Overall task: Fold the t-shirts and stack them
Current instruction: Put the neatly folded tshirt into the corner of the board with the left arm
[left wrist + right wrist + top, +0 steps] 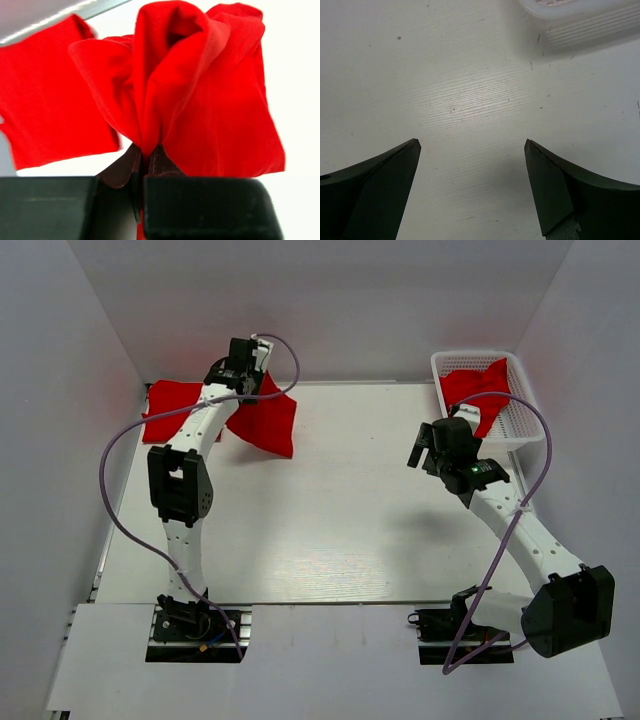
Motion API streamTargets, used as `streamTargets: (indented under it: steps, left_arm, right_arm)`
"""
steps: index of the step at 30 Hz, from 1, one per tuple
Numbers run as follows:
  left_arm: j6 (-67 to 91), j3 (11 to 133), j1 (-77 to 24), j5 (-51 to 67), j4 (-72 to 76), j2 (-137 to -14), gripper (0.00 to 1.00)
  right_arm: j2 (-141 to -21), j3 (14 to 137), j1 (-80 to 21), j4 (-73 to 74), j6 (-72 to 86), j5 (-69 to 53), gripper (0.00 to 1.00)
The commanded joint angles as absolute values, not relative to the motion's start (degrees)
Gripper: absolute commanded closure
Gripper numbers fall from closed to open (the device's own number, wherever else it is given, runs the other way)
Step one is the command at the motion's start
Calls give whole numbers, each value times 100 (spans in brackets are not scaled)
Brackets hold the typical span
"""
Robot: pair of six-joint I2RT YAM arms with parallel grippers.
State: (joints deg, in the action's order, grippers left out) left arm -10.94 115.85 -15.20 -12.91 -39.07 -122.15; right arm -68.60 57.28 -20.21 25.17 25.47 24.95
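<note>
The left arm [190, 440] reaches to the far left of the tabletop [330, 530]; the left jaws are clamped tight on a bunched fold of the held t-shirt [210, 110]. From that pinch the red cloth fans out in deep folds; seen from above, its long axis runs diagonally from the jaws toward the near right and ends in a loose corner. I cannot tell whether that corner touches the tabletop.

Just to the left lies the folded t-shirt [168, 408], flat on the tabletop at the far-left corner, a rough rectangle with its edges close to square with the tabletop's edges. The left forearm crosses between the two shirts and hides part of each; a purple cable [108, 490] loops out past the left edge.

A third t-shirt [478, 385] lies crumpled in the white mesh basket [520, 425] at the far-right corner.

The right arm [520, 530] hangs over bare tabletop just near-left of the basket; the right jaws stand wide apart with nothing between them, and the basket's corner shows at the top of the right wrist view.
</note>
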Motion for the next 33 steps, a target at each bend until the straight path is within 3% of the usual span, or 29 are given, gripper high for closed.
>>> streamTargets:
  steps: [1, 14, 33]
  left_arm:
    - [-1441, 12102, -1310, -1406, -3929, -11926, 100]
    - [-2126, 12454, -800, -739, -3964, -11742, 100]
    - [-2522, 12533, -466, -747, -3806, -11451, 100]
  right_arm:
    - [-6829, 5985, -1995, 2470, 2523, 2540, 10]
    - [-6908, 5950, -1995, 2399, 2487, 2566, 10]
    - [-7374, 6143, -1995, 2558, 2391, 2575, 10]
